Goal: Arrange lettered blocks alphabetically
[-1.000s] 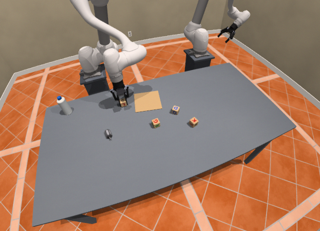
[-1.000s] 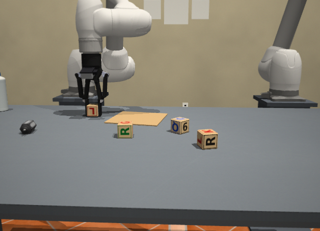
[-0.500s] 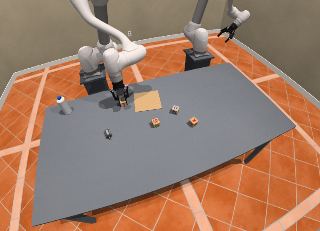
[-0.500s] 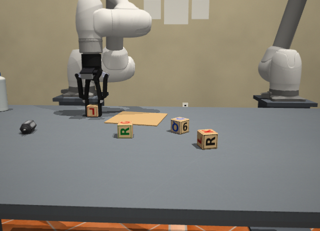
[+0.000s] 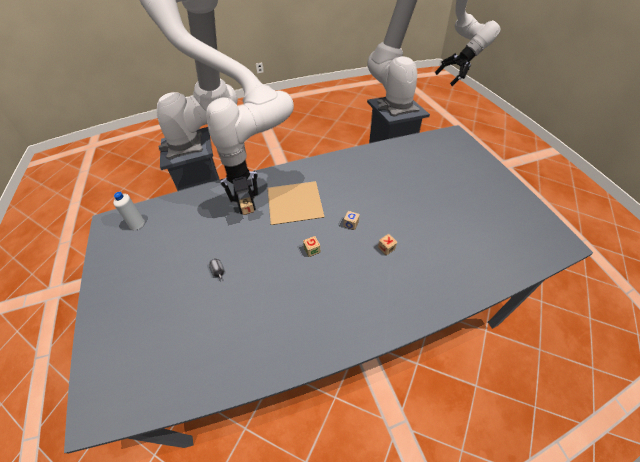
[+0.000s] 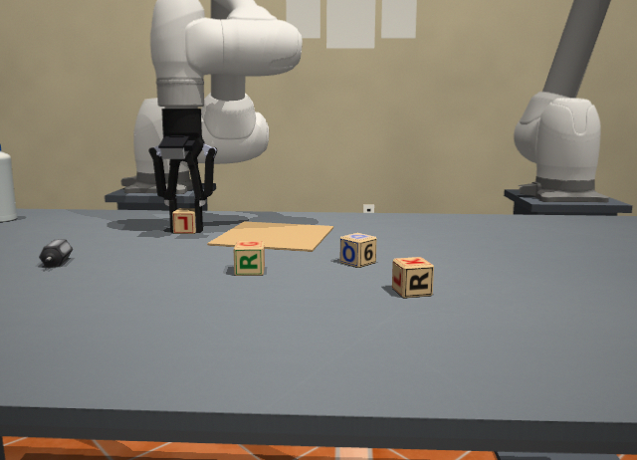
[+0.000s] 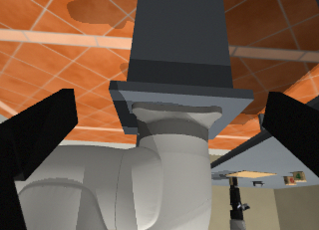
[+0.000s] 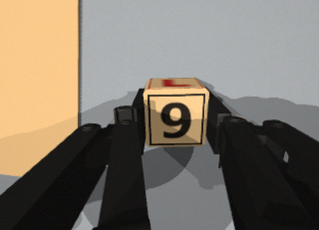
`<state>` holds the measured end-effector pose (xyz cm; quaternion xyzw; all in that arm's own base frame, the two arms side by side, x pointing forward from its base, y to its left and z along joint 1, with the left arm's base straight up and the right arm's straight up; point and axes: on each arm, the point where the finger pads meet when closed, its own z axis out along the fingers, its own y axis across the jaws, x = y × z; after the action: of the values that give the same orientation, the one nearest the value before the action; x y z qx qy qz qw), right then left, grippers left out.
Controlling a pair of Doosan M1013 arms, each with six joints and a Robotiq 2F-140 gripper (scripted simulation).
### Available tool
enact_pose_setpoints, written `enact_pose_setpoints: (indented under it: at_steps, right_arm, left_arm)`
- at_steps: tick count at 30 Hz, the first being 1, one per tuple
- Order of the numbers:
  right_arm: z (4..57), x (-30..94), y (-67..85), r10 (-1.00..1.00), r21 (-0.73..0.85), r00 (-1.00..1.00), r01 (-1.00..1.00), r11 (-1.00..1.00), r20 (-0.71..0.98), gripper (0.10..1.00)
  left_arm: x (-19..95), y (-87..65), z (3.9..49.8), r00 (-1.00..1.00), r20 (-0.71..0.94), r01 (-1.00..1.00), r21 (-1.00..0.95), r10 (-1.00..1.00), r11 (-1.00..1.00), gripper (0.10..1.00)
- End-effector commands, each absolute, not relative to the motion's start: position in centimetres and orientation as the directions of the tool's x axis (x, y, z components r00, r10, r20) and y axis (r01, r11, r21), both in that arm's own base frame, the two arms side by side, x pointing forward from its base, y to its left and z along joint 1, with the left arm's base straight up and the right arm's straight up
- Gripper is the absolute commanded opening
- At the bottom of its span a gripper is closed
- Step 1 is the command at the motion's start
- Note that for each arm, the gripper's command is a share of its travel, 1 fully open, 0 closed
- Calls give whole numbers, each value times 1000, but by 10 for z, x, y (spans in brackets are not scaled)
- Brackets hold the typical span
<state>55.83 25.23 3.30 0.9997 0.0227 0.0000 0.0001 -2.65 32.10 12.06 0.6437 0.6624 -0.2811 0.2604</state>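
Note:
A block (image 5: 247,209) (image 6: 184,221) (image 8: 175,119) with a black 9 on top and a red L on its side stands on the table just left of the mat (image 5: 295,204) (image 6: 272,235) (image 8: 40,66). My right gripper (image 5: 246,207) (image 6: 185,223) (image 8: 172,102) points down and is shut on it. In front of the mat sits a block (image 5: 311,246) (image 6: 249,260) with red G on top. Right of the mat are a block (image 5: 351,220) (image 6: 357,250) with a blue letter on top, possibly D, and a red K block (image 5: 387,244) (image 6: 412,278). My left gripper (image 5: 445,77) (image 7: 170,108) is open and empty, high beyond the table.
A white bottle (image 5: 130,213) (image 6: 6,187) with a blue cap stands at the table's left end. A small dark object (image 5: 216,267) (image 6: 56,252) lies on the table, left of the G block. The mat bears no block.

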Motion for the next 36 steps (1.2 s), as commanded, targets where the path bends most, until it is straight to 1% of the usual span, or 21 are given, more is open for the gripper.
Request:
enact_pose_setpoints:
  at_steps: [1,32,33,35,36]
  right_arm:
    - [34,559,253,45,0,999,45,-999,1,330]
    - [34,559,253,45,0,999,45,-999,1,330]
    - [34,559,253,45,0,999,45,-999,1,351]
    - [34,559,253,45,0,999,45,-999,1,351]
    - [34,559,253,45,0,999,45,-999,1,373]
  left_arm:
    - [-27,321,121,-36,-706,999,-38,707,13,1000]
    - [-27,321,121,-36,-706,999,-38,707,13,1000]
    - [-27,321,121,-36,-706,999,-38,707,13,1000]
    - [-27,321,121,-36,-706,999,-38,707,13,1000]
    - [-27,321,121,-36,-706,999,-38,707,13,1000]
